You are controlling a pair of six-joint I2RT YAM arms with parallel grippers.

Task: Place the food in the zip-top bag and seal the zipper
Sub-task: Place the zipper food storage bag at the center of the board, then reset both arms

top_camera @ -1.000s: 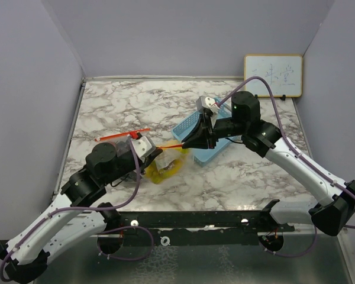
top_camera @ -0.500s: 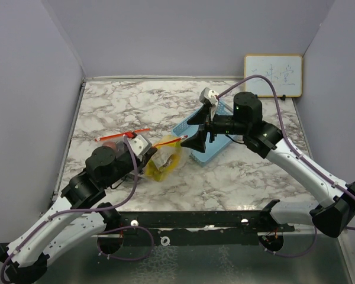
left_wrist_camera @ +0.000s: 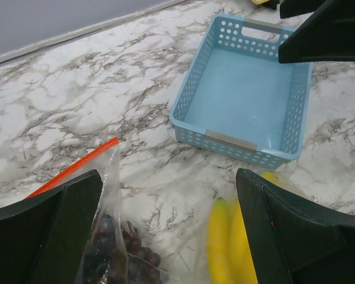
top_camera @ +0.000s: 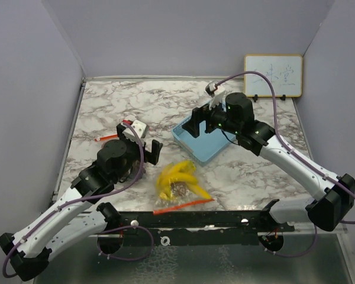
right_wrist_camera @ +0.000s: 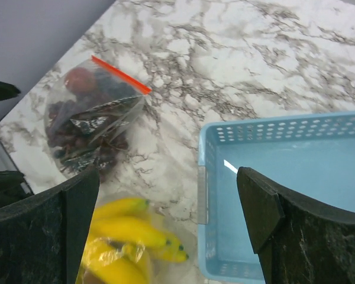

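Though L fingers [left_wrist_camera: 41,236] & R fingers [right_wrist_camera: 284,236] gape empty, L arm [top_camera: 115,160] mostly hides grape bag [right_wrist_camera: 89,118] overhead.

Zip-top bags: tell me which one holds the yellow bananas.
The clear zip-top bag front and centre, its orange zipper on the near side. The other bag, farther left, holds dark purple grapes and a red fruit.

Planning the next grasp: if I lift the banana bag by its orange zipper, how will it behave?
Probably floppy: the clear bag lies slack and crumpled on the table. Likely bottom-heavy: the bananas fill most of it and should hang and swing below the orange zipper. The glossy film may slip in a pinch.
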